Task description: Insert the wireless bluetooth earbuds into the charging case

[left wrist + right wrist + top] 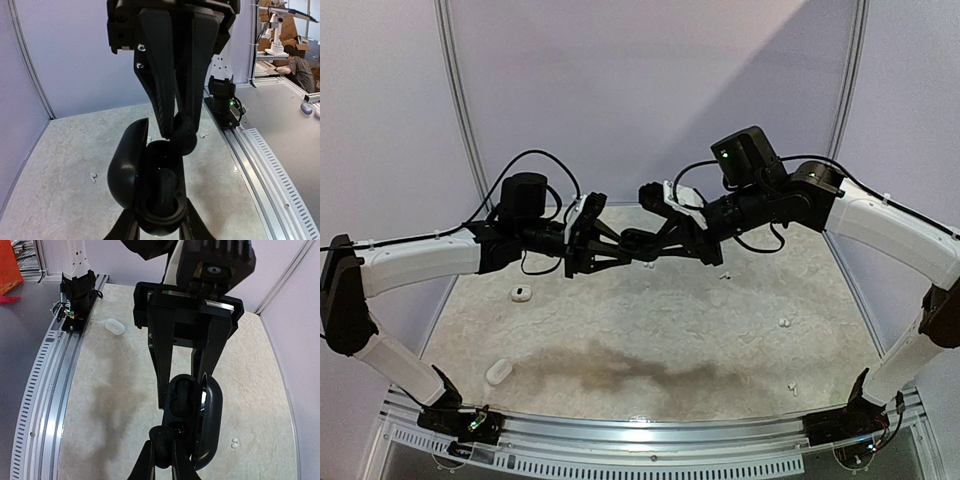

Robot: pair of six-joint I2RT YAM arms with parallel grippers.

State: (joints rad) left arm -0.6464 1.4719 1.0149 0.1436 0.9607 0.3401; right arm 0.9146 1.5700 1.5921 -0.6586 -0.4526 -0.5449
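Note:
My left gripper (618, 250) is shut on the base of an open black charging case (150, 200), held in the air over the middle of the table. Its lid (126, 167) is swung open toward the far side. One black earbud (166, 192) sits in the lower slot. My right gripper (162, 456) is shut on a second black earbud (161, 440) and holds it at the rim of the case's empty slot (181, 429). In the left wrist view that earbud (184, 135) sits between the right fingers (159, 85) coming down from above.
Small white earbuds lie on the table (725, 275), (783, 322), (793, 388). A white case (521, 293) lies at the left and another white case (499, 371) at the near left. A metal rail (640, 432) runs along the near edge.

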